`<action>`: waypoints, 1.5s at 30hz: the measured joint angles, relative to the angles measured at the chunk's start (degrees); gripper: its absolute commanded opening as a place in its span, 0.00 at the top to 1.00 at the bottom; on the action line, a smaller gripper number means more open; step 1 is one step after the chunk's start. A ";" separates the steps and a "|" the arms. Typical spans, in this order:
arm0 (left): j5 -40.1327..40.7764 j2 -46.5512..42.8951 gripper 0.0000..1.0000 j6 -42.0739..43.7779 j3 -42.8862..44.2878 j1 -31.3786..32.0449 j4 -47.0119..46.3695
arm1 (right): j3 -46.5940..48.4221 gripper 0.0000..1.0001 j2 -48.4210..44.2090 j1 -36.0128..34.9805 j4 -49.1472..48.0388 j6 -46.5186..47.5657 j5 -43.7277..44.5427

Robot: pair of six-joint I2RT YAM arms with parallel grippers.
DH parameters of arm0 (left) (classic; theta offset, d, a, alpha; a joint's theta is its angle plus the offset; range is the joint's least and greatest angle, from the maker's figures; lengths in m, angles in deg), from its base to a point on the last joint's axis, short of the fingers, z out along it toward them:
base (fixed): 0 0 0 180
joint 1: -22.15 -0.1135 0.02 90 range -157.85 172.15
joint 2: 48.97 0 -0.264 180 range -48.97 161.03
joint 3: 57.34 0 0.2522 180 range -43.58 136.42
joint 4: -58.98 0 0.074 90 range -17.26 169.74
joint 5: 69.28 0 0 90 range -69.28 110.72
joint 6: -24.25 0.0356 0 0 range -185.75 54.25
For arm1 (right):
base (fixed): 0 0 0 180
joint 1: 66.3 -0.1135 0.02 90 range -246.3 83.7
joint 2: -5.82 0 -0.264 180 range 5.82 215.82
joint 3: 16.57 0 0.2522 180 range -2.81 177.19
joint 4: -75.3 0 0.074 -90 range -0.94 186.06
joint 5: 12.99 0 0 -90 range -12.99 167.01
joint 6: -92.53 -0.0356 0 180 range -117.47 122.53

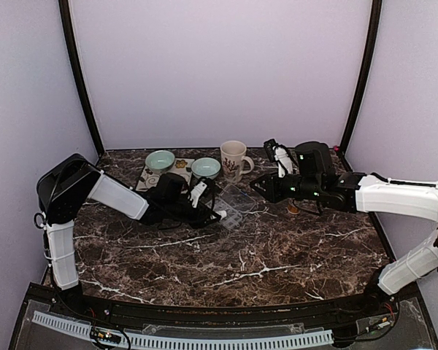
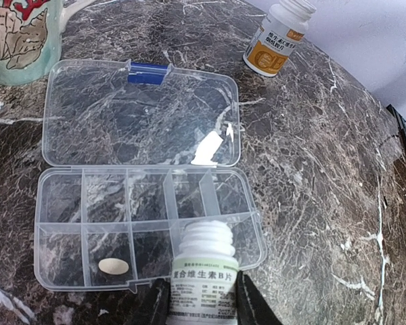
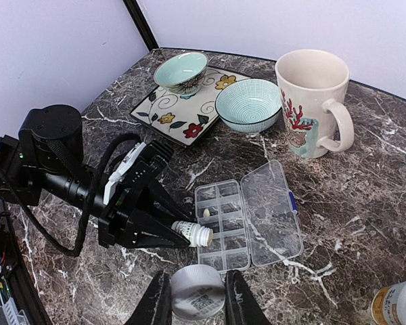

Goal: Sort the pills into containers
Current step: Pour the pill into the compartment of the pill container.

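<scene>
**Item 1.** Left gripper [image 2: 201,301]: jaws partly closed and clamped on either side of a white bottle [image 2: 204,267]. Its label faces the wrist camera. Its ribbed neck points ahead of the fingers and lies over the near row of the organiser box [image 2: 88,203].

**Item 2.** Organiser box: directly ahead of the left gripper on the marble table [image 2: 325,169], with its clear lid lying open on the far side. We count one pale oval pill [image 2: 114,266] in a near-row compartment, just left of the bottle neck.

**Item 3.** Right gripper [image 3: 196,301]: jaws narrowed onto a round white-grey object [image 3: 196,291]. We cannot tell whether it is a cap or a bottle. The box lies just ahead of this gripper, slightly to the right and clear of the fingers.

**Item 4.** Amber bottle [image 2: 277,40]: white-capped, ahead and to the right of the left gripper, beyond the lid.

**Item 5.** Mug [image 2: 20,34]: ahead and to the left of the left gripper, past the lid.

**Item 6.** Two pale green bowls, far ahead of the right gripper: one [image 3: 181,71] sits on a patterned plate [image 3: 179,112], the other [image 3: 248,105] at the plate's edge.
</scene>
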 measured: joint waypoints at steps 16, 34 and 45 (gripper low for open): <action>1.36 -0.76 1.00 2.99 1.81 0.22 5.11 | 0.00 1.00 0.00 -0.02 0.04 0.00 -0.02; 2.10 -1.77 1.00 5.07 2.54 0.48 9.57 | 0.00 1.00 0.00 0.00 0.04 0.00 -0.07; 2.75 -2.16 1.00 5.70 2.75 0.61 10.91 | 0.00 1.00 0.00 0.00 0.04 -0.02 -0.24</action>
